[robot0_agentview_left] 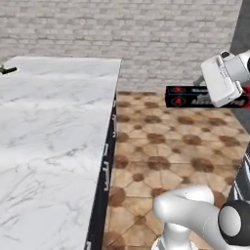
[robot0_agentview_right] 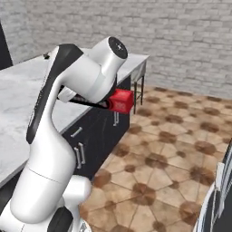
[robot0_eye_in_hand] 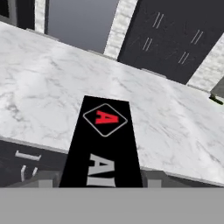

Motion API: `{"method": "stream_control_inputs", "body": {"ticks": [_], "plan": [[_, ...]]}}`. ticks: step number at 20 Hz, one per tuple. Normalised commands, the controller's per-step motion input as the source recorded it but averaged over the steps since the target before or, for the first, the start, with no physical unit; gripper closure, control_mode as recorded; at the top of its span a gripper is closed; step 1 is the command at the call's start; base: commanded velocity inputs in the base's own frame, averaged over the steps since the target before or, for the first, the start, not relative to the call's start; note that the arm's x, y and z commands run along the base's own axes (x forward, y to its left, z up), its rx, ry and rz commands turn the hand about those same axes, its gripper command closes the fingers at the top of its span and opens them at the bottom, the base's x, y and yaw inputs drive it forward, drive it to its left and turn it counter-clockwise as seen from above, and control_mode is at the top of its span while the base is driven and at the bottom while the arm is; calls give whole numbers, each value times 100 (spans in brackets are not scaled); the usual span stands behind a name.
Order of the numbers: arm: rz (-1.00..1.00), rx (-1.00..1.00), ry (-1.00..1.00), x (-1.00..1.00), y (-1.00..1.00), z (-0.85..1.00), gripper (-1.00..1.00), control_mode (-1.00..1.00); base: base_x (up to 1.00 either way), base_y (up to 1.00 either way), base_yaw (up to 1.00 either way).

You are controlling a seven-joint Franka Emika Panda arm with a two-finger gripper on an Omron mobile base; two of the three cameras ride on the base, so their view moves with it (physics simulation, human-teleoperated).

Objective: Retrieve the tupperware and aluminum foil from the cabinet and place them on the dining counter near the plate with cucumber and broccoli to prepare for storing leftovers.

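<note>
The aluminum foil (robot0_eye_in_hand: 103,144) carton shows a red "A" in a diamond outline and white letters "AI", the rest cut off. The gripper (robot0_agentview_left: 222,83) clamps the carton, carried in air beside the marble worktop (robot0_agentview_left: 53,136).

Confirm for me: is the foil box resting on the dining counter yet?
Apart. In the left base view the foil box hangs in the hand over the tiled floor, well clear of the dining counter edge.

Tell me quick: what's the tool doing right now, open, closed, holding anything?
Tool: closed on the aluminum foil, carried beside the dining counter.
</note>
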Motion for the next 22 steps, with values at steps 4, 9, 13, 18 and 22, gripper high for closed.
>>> {"method": "stream_control_inputs", "body": {"ticks": [4,9,13,18,22], "plan": [[0,0,0,0,0,0,100,100,100,-14,-31],[0,0,0,0,0,0,100,100,100,-1,-27],[0,0,0,0,0,0,100,100,100,0,-21],[0,0,0,0,0,0,100,100,100,0,-21],[0,0,0,0,0,0,100,100,100,0,-21]]}}
